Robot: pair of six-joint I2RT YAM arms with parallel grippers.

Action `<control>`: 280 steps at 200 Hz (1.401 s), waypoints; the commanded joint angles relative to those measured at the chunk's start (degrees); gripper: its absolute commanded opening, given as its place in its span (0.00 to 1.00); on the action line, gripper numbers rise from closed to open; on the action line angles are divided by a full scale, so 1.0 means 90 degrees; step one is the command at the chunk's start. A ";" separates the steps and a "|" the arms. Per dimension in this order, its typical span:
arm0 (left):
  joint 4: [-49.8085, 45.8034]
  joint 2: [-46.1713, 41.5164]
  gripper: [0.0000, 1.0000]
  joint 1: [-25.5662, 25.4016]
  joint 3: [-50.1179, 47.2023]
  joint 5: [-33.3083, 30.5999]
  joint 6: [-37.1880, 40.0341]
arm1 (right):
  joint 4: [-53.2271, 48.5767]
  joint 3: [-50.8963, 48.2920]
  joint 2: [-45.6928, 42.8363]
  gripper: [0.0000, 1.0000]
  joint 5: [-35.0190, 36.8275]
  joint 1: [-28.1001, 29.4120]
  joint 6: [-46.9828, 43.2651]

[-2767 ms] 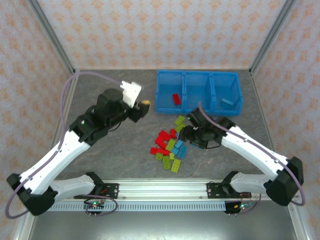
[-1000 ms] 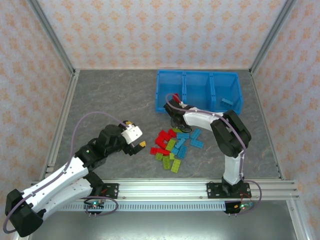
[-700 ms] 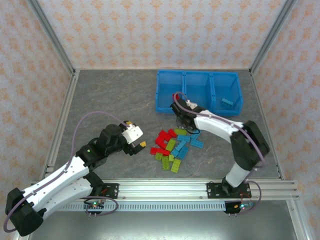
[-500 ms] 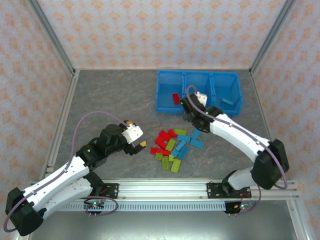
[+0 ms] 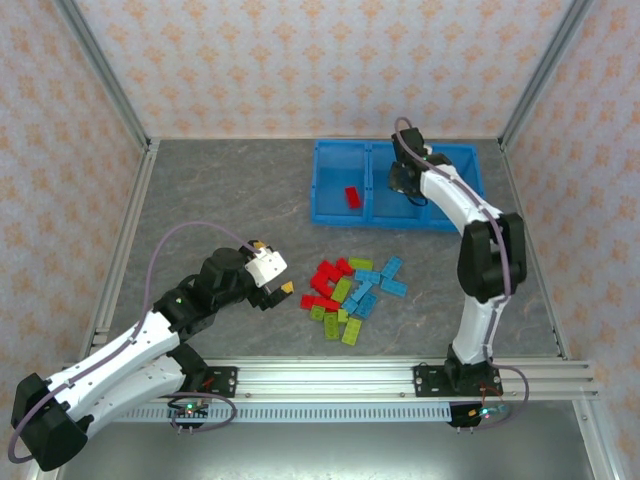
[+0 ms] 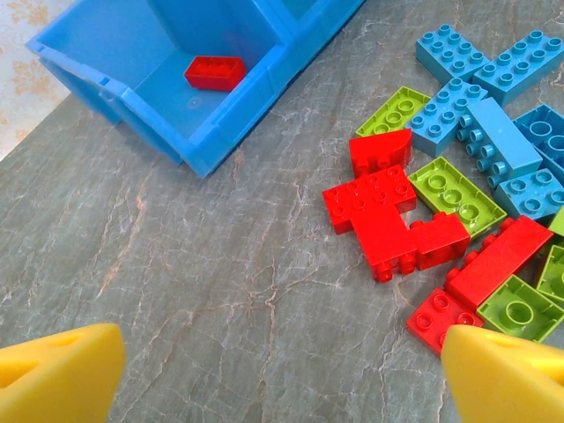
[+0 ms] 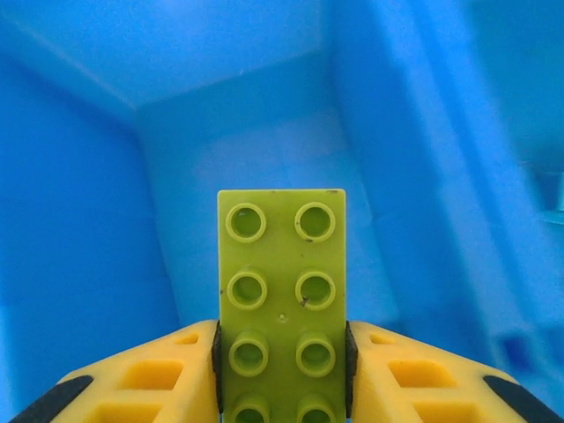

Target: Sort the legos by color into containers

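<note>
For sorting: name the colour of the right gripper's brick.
The brick is lime green; clearest in right wrist view.

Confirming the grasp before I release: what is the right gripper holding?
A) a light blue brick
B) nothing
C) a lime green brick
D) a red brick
C: the right wrist view shows a lime green brick clamped in the right gripper, with the inside of a blue bin behind it.
</note>
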 commanded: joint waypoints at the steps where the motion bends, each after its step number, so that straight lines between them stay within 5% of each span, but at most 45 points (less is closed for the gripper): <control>1: 0.0072 0.0005 0.93 0.0016 -0.0040 -0.0054 0.0143 | -0.0485 0.0438 0.0125 0.43 -0.0337 0.0004 -0.0125; 43: 0.0040 -0.0002 0.93 0.0009 -0.0039 -0.0011 0.0106 | -0.1113 0.0449 -0.0712 0.55 -0.0070 -0.0121 -0.0288; 84: -0.0147 -0.0083 0.94 0.0002 -0.0044 0.0169 0.0009 | -0.1591 -0.0657 -0.2842 0.65 0.0145 -0.0131 -0.0064; 141: -0.0034 0.0079 0.94 0.0003 -0.0088 0.0157 0.0072 | -0.2067 -0.2915 -0.5418 0.69 -0.1166 -0.0112 0.1173; 187: 0.0080 0.0444 0.94 -0.0002 0.0031 0.0375 -0.0017 | -0.1735 -0.4102 -0.4929 0.70 -0.2273 0.0249 0.1738; 200: -0.0002 0.0484 0.95 0.0005 0.0077 0.0379 0.0015 | -0.1281 -0.4477 -0.4587 0.77 -0.2480 0.0612 0.2103; 209: -0.0024 0.0477 0.95 0.0004 0.0078 0.0345 0.0042 | -0.1062 -0.4645 -0.4384 0.93 -0.2355 0.0828 0.2208; 219: -0.0030 0.0459 0.95 0.0000 0.0068 0.0324 0.0060 | -0.0969 -0.4725 -0.4151 0.98 -0.2052 0.0960 0.2204; 247: -0.0049 0.0428 0.95 0.0002 0.0058 0.0290 0.0077 | -0.0866 -0.4805 -0.3652 0.99 -0.1036 0.1152 0.1691; 280: -0.0066 0.0438 0.95 -0.0001 0.0057 0.0274 0.0114 | -0.0356 -0.4930 -0.3212 0.99 -0.1264 0.1149 0.1529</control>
